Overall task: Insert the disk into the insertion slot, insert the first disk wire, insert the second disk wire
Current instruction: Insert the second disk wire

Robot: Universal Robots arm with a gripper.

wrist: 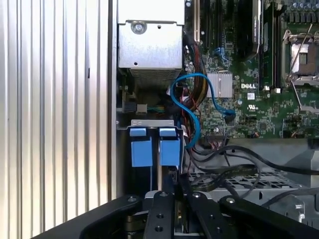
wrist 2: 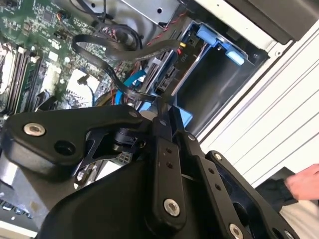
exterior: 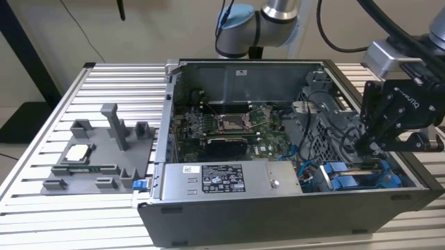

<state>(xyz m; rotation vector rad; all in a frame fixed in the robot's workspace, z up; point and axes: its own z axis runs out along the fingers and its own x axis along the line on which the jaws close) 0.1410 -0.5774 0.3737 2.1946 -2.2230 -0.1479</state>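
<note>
Disk (wrist: 169,152) looks seated in the slot (wrist: 149,122); claw (wrist: 167,183), clenched on a black wire (wrist 2: 79,45), hangs at the disk, so wiring seems unfinished.

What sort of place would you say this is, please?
Probably a robotics lab bench for computer assembly: an open computer case sits on a slatted metal table, a grey fixture tray lies beside it, and the arm's gripper reaches into the case.
</note>
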